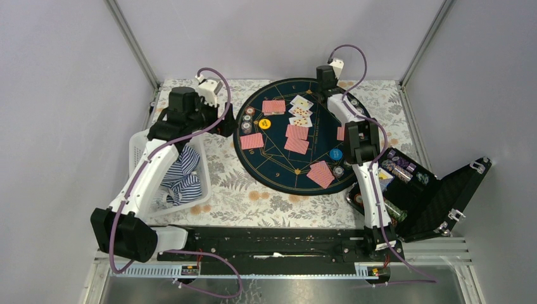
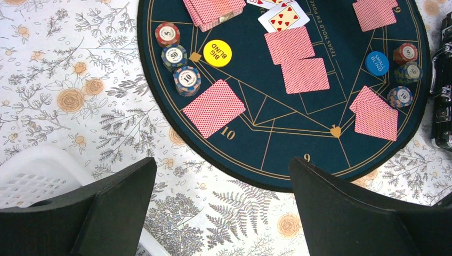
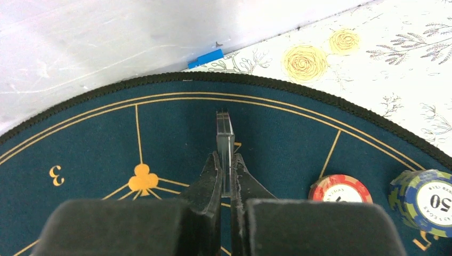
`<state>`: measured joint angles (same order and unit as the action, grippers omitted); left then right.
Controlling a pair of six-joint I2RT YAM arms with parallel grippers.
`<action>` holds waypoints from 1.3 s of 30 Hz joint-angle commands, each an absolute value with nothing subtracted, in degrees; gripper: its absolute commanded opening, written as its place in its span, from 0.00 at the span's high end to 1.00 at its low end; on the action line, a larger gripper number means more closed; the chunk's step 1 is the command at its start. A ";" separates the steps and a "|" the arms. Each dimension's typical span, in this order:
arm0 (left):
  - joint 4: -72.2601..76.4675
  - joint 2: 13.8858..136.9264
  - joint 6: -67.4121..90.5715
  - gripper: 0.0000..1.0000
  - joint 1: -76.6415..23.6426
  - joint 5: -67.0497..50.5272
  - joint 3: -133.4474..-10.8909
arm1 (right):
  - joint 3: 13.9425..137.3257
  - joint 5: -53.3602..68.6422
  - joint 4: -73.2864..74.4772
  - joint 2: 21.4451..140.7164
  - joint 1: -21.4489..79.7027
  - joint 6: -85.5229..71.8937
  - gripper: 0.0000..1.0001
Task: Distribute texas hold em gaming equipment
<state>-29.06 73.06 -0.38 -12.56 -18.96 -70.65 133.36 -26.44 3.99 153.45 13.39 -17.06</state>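
Pinching a thin flat piece (image 3: pixel 225 140) (card-like), right fingers (image 3: pixel 211 178) clench; left fingers (image 2: pixel 113 207) gape wide.

Around the mat (image 1: pixel 278 172), red-backed cards (image 1: pixel 251 140) are lying face down at nine, eleven, three and five o'clock and at centre. Three face-up cards (image 1: pixel 301 111) are fanning toward twelve. Three chip stacks (image 2: pixel 174 56) are sitting at ten o'clock beside the yellow disc (image 2: pixel 217 53), with more by the blue disc (image 2: pixel 377 63) at four. What looks like an edge-on card (image 3: pixel 225 133) is standing upright at twelve, pinched in the right end effector (image 3: pixel 226 162).

Ahead of the black jaws lie a gold-lined dark blue mat (image 2: pixel 245 80), red-backed cards (image 2: pixel 214 108), a yellow disc (image 2: pixel 217 53) and a blue disc (image 2: pixel 377 63).
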 commanded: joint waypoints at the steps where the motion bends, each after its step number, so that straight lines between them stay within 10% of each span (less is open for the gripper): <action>1: -27.44 69.82 -0.14 0.01 -12.04 -18.46 -70.35 | 130.67 -25.88 2.12 145.56 13.03 -14.20 1.00; 21: -27.30 69.39 -0.10 0.01 -8.13 -24.20 -68.85 | 79.83 33.40 4.27 92.71 13.76 11.36 1.00; 39: -26.33 70.59 1.80 0.01 -5.82 -26.73 -67.77 | 55.57 33.07 11.92 77.05 26.15 29.50 1.00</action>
